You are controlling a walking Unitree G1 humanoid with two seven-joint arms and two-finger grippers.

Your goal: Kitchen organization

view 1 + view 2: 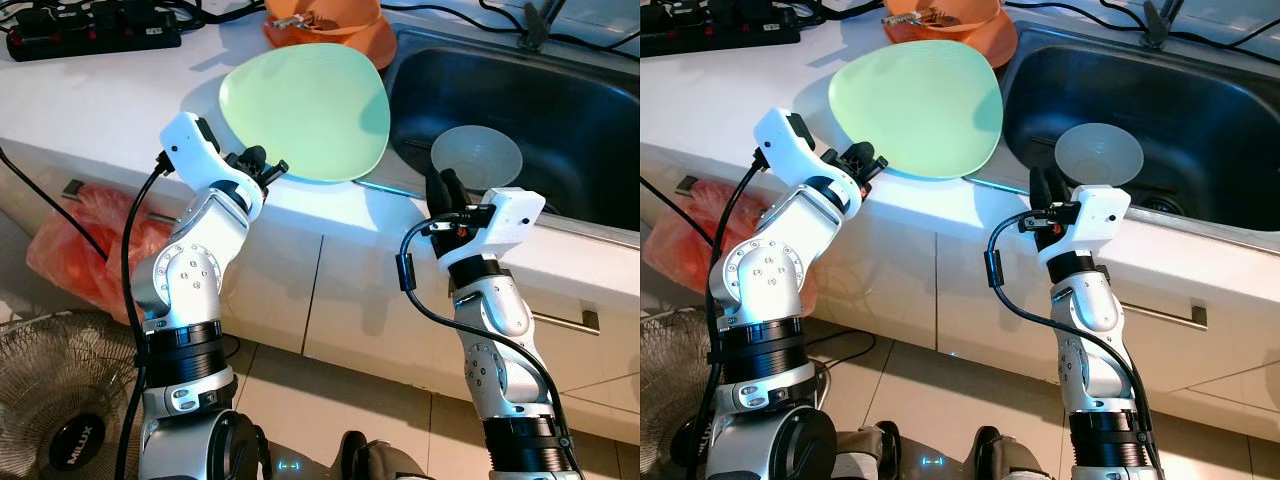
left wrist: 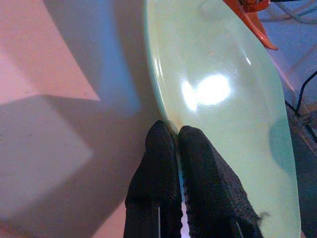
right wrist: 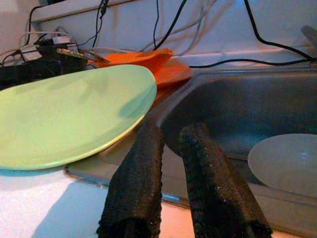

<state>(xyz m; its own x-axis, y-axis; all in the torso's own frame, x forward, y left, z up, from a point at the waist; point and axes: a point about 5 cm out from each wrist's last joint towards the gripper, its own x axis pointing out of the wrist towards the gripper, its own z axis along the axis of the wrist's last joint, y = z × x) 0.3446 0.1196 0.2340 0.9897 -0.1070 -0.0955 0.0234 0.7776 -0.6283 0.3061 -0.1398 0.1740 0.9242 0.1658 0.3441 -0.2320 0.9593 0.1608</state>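
Fan point(image 1: 55, 400) sits nearest me on the floor; orange bag hangs from the cabinet handle. My left gripper point(image 2: 177, 136) has its fingers clamped on the green plate point(image 1: 305, 100), tilted over the white surface point(image 1: 90, 95) beside the sink point(image 1: 560, 110). My right gripper point(image 3: 171, 136) hovers at the sink's edge, fingers slightly apart, near a clear bowl point(image 1: 476, 158). Orange dishes point(image 1: 330, 25) and a power strip point(image 1: 95, 30) lie beyond.

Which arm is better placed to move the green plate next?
Left, probably: the left claw is shut on the green plate rim, while the right claw is empty at the sink edge.
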